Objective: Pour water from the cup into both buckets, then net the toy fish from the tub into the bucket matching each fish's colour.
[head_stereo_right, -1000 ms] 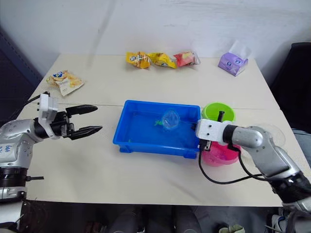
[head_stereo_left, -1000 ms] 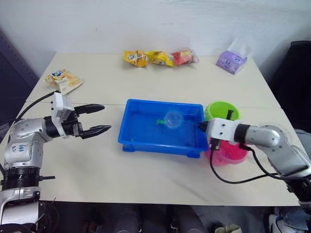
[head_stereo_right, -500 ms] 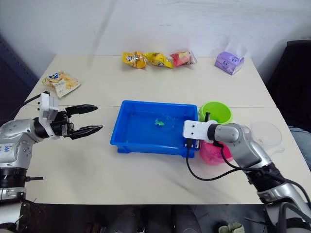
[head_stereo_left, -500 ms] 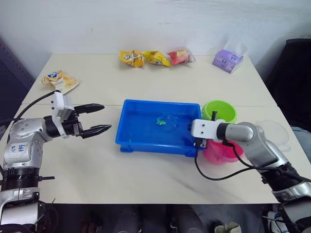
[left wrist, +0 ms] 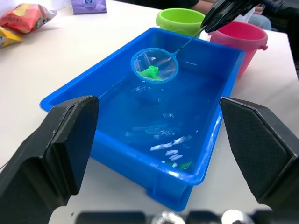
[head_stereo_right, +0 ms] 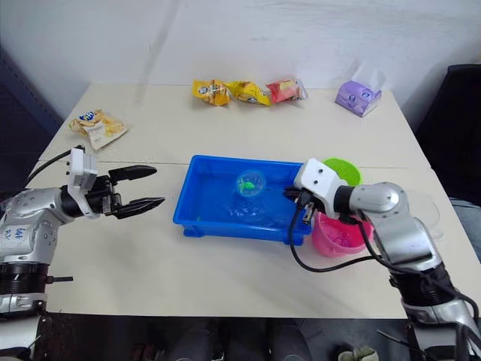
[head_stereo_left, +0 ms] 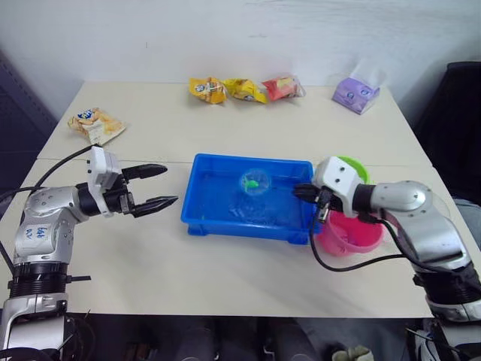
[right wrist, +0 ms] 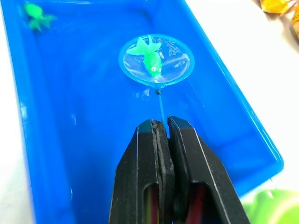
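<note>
Might tip the green fish (right wrist: 150,57) out of the net (left wrist: 154,66), held by its stick in the clenched right jaws (right wrist: 161,133) over the tub (head_stereo_left: 197,218), if swung fast to the green bucket (left wrist: 182,21) just past the tub; another green fish (right wrist: 33,10) left in the tub's water; left jaws (head_stereo_left: 159,186) wide apart beside the tub.

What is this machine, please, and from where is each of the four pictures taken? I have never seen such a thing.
It is a humanoid robot with two arms. Two pictures come from cameras on its head, looking down at a table; the other two come from cameras on its wrists. On the table stand a blue tub of water, a green bucket and a pink bucket; snack bags lie at the far edge. The right gripper has its fingers closed on the net, which carries a green fish above the tub. The left gripper is open and empty.
</note>
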`<state>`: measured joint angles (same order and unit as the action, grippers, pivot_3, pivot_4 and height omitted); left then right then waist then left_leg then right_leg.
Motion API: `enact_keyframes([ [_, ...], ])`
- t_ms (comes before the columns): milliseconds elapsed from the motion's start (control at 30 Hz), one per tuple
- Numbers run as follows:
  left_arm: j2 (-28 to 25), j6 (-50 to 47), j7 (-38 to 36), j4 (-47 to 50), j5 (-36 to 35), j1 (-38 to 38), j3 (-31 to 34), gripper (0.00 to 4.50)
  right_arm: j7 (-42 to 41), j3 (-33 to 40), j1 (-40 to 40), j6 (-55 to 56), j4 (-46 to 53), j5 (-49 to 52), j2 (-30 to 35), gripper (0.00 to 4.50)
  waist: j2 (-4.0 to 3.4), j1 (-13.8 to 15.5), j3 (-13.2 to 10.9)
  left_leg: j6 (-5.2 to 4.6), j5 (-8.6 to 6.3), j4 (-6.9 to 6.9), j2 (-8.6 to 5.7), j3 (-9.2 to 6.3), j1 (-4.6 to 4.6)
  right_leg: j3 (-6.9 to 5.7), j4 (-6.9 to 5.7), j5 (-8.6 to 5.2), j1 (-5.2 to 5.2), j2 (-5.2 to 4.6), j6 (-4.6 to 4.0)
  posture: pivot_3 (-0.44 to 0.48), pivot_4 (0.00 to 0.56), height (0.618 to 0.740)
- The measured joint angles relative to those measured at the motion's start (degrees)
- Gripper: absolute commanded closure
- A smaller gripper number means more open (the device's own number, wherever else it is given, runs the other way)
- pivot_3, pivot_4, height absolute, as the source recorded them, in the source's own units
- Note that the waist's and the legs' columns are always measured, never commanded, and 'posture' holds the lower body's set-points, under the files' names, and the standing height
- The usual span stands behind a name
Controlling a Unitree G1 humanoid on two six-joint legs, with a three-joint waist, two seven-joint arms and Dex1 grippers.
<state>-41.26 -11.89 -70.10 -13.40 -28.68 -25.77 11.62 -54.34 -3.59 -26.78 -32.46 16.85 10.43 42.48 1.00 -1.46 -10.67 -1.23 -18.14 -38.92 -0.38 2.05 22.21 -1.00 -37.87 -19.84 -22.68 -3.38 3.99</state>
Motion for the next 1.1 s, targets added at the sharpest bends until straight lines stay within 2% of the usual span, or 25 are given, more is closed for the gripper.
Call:
enact_keyframes([
  [100, 0.5, 0.05, -0.09, 0.13, 0.0, -0.18, -0.75, 0.06, -0.2, 3.52, 1.36, -1.14, 2.4, 3.14, 1.19, 4.5, 0.0, -0.12, 0.0, 0.0, 0.0, 0.03, 0.0, 0.0, -0.01, 0.01, 0.0, 0.0, 0.0, 0.0, 0.0, 0.0, 0.15, 0.74],
  [200, 0.92, 0.18, -0.52, 0.22, -0.09, -0.31, -0.92, 0.06, -0.69, 10.24, 5.17, -1.08, 3.35, 6.09, 3.47, 4.5, 0.0, 0.02, 0.0, 0.0, 0.0, 0.05, 0.0, 0.0, 0.0, 0.0, 0.04, 0.0, 0.02, 0.0, 0.0, 0.0, 0.15, 0.74],
  [400, 3.55, 0.05, -0.46, 0.34, -0.37, -0.79, -1.13, 0.06, -0.84, 22.19, 12.37, 2.47, 2.93, 9.0, 6.7, 4.5, 0.0, 0.22, 0.0, -0.02, -0.01, 0.04, 0.0, 0.0, -0.02, 0.0, 0.06, 0.0, 0.06, 0.0, 0.01, 0.0, 0.15, 0.74],
  [567, 5.15, -0.01, -0.44, 0.37, -0.47, -1.63, -1.45, 0.06, -1.18, 27.98, 17.66, 8.91, -0.56, 8.47, 8.82, 4.5, 0.0, 0.06, 0.0, -0.02, -0.01, 0.04, 0.0, 0.02, -0.05, 0.01, 0.04, 0.01, 0.09, 0.01, 0.01, 0.0, 0.15, 0.74],
  [700, 6.59, 0.15, -0.45, 0.15, -0.39, -3.27, -1.65, 0.06, -0.92, 29.28, 21.05, 18.59, -5.86, 4.53, 9.86, 4.5, 0.0, -0.04, 0.0, -0.02, 0.0, 0.04, 0.0, 0.04, -0.08, 0.02, 0.03, 0.0, 0.1, 0.03, 0.01, 0.0, 0.15, 0.74],
  [867, 7.95, 0.83, -0.54, -1.17, -0.19, -3.38, -2.32, 0.06, 3.87, 28.81, 23.47, 37.74, -15.21, -4.43, 9.84, 4.5, 0.0, 0.02, 0.0, 0.0, 0.01, 0.02, 0.0, 0.07, -0.09, 0.03, 0.01, 0.01, 0.09, 0.04, 0.02, 0.0, 0.15, 0.74],
  [1000, 9.72, 1.43, -0.31, -1.33, -0.11, -4.44, -3.29, 0.06, 10.2, 26.21, 23.66, 53.39, -21.46, -14.14, 11.27, 4.5, 0.0, 0.0, 0.0, 0.02, 0.02, -0.01, -0.01, 0.08, -0.09, 0.04, -0.01, 0.01, 0.09, 0.04, 0.02, 0.0, 0.15, 0.74],
  [1100, 10.94, 1.48, 0.56, -1.01, -0.1, -4.93, -3.76, 0.06, 18.79, 24.61, 23.39, 66.08, -25.19, -24.97, 13.91, 4.5, -0.01, -0.08, 0.0, 0.04, 0.03, 0.0, -0.01, 0.11, -0.1, 0.08, -0.02, 0.01, 0.09, 0.05, 0.02, 0.0, 0.15, 0.74],
])
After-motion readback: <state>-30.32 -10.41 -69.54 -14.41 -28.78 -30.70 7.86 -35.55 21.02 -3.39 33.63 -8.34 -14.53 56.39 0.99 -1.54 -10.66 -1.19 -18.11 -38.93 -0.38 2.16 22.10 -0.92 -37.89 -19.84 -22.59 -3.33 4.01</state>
